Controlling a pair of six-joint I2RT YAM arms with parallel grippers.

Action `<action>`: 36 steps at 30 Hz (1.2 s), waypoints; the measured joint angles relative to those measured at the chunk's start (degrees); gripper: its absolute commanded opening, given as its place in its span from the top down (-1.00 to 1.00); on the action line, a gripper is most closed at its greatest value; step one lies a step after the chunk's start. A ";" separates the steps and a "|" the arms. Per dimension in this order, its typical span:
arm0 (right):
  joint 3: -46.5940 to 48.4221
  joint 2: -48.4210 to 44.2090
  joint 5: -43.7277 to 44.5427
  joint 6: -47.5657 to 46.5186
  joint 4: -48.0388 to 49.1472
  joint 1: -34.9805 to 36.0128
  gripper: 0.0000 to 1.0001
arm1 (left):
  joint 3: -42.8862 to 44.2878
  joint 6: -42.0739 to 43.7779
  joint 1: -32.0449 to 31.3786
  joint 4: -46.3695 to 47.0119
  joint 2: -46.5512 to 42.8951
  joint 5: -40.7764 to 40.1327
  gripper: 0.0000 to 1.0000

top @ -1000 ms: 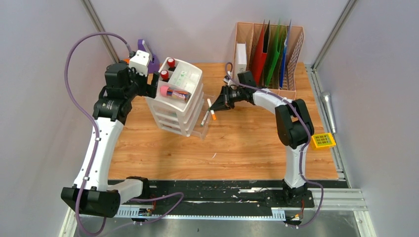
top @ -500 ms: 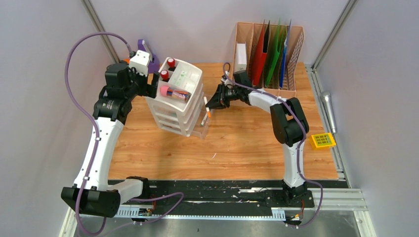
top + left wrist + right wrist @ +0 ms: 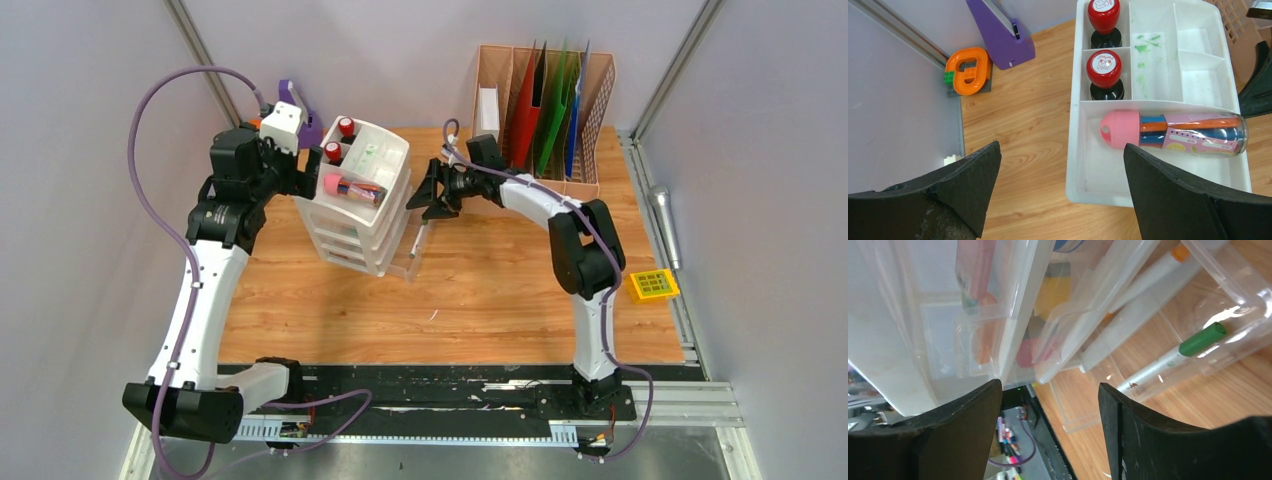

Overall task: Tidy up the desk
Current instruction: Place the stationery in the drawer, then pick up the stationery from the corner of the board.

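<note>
Seemingly to leave the white orange-capped marker [image 3: 1153,274] in the clear plastic drawer [image 3: 1233,290] just ahead, the right pincer [image 3: 1048,390] gapes empty; the left pincer [image 3: 1060,147] gapes above the white plastic tray [image 3: 1075,125], light-brown wooden desk [image 3: 500,290] beneath both.

Left arm [image 3: 205,290]: rises from its base, bent at the elbow, wrist reaching toward the far left. Left gripper [image 3: 1060,150]: jaws spread wide. Right arm [image 3: 590,250]: folded at the elbow, forearm stretched leftward. Right gripper [image 3: 1049,385]: jaws parted, pointing down-left.
</note>
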 measured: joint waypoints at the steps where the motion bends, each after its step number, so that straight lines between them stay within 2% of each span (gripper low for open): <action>1: -0.26 -0.63 0.59 -1.27 -0.85 -0.07 -0.46 | 0.00 0.00 0.00 0.00 -0.15 0.00 -1.00; 7: -6.40 -13.11 7.96 -14.97 -7.82 -2.16 -0.63 | 0.00 0.24 0.00 -0.02 -0.98 0.00 -1.00; 11: -12.72 -26.75 16.59 -26.18 -10.36 -4.02 -0.99 | 0.00 0.55 0.02 0.02 -1.73 -0.04 -1.00; 16: -21.11 -43.25 32.72 -40.63 -11.72 -4.68 -1.00 | 0.00 1.14 0.02 0.15 -2.58 -0.13 -1.00; 19: -25.27 -48.59 40.61 -49.57 -12.44 -5.03 -1.00 | 0.00 1.22 0.02 0.72 -2.69 -0.07 -1.00; 23: -28.96 -49.31 44.09 -60.94 -17.97 -8.48 -1.00 | 0.00 1.18 0.00 1.20 -2.73 0.17 -1.00; 30: -30.01 -45.11 43.63 -79.93 -31.95 -20.74 -0.99 | -0.07 1.03 0.00 1.42 -3.17 1.18 -1.00; 36: -31.63 -38.56 44.13 -95.60 -36.74 -23.43 -0.88 | -0.17 1.03 0.00 1.42 -3.30 1.44 -1.00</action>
